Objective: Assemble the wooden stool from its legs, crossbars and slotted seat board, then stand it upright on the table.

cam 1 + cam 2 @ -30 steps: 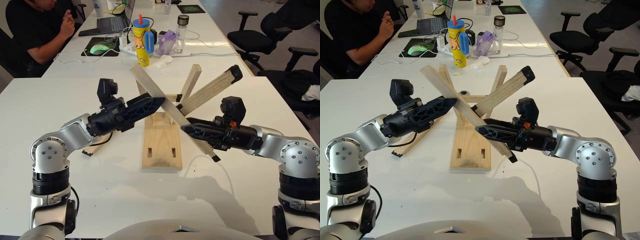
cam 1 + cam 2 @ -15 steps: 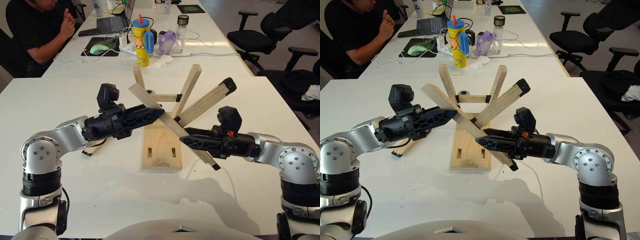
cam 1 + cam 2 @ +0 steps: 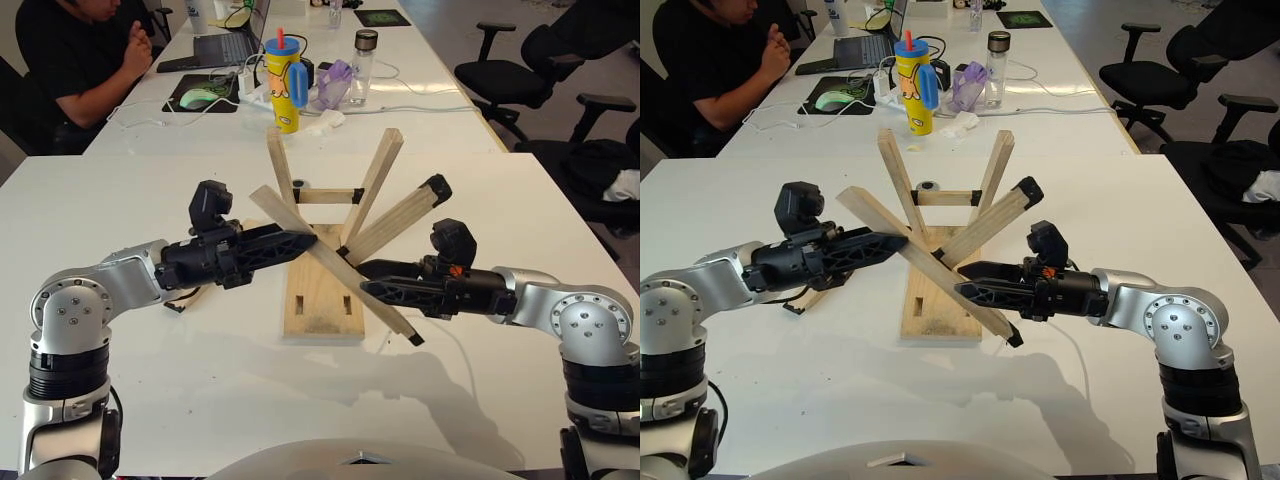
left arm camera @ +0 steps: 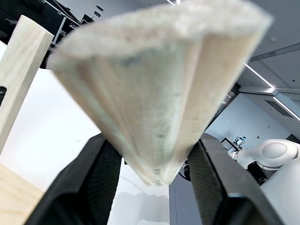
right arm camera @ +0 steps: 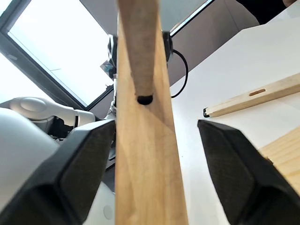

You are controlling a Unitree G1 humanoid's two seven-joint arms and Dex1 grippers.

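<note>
Diagonally across the seat board (image 3: 322,315), the leg (image 3: 270,207) runs from 10 o'clock down to 4 o'clock, its capped foot low. The left gripper (image 3: 303,240) clamps its upper half and the right gripper (image 3: 365,280) is opening around its lower half, nearer the open slots (image 3: 300,299).

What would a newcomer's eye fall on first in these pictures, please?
One leg slants over the table, gripped by the left gripper, with the right gripper opening around it. Under them lies the slotted seat board, with a leg-and-crossbar frame rising at its far end.
</note>
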